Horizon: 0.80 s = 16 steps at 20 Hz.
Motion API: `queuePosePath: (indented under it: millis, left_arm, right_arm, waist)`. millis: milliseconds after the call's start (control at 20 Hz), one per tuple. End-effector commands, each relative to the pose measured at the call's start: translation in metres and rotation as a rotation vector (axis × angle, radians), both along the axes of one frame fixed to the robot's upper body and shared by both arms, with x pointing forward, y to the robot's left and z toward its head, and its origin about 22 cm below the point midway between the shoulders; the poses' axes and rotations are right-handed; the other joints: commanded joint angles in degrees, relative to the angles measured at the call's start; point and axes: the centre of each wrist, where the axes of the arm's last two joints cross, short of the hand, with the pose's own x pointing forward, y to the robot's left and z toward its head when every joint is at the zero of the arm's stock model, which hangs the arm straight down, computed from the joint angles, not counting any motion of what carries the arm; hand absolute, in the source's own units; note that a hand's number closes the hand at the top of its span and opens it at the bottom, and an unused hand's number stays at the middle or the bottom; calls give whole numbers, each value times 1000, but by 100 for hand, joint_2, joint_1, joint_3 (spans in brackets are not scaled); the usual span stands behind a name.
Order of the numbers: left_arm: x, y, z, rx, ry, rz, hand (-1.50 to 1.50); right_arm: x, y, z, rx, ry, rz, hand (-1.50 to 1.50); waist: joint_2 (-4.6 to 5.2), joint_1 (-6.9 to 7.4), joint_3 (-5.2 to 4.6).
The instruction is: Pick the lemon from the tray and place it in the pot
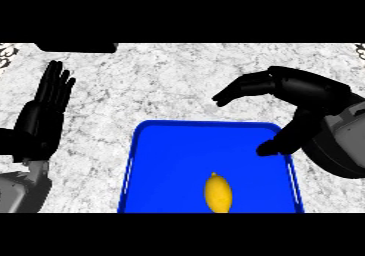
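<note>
Right hand (303, 100) at frame right, fingers held together, holding nothing, we judge staged for grab; lemon (218, 192) low centre on blue tray (163, 150); left hand (48, 107) rests open at left; pot unseen

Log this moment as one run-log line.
lemon: on tray, untouched | right hand: open, above tray's far right corner | left hand: open, resting at left | pot: not identifiable

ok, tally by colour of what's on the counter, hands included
Blue: 1, the tray
Yellow: 1, the lemon lying on the tray
Black: 3, the left robot hand, the right robot hand and a dark object cut off at the top edge
Total: 5
</note>
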Motion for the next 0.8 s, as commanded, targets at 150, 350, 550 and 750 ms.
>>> queuePosePath:
  millis: [150, 350, 550, 750]
  left_arm:
    - [21, 6, 6, -20, -24, 3, 0]
    - [9, 0, -15, -15, -13, 0, 0]
    - [20, -2, -17, -28, -5, -1, 0]
    - [20, 7, -9, -24, -11, 16, 0]
  right_arm:
    - [-2, 5, 47, -295, -109, 195, -150]
    - [-9, 30, 64, -480, -157, 217, -150]
    - [-31, 80, 53, -604, -190, 283, -150]
    - [-54, 101, 27, -678, -187, 259, -150]
  waist:
    - [-46, -149, 16]
    - [-65, -90, 11]
    - [-71, -159, 8]
    - [-87, -194, 14]
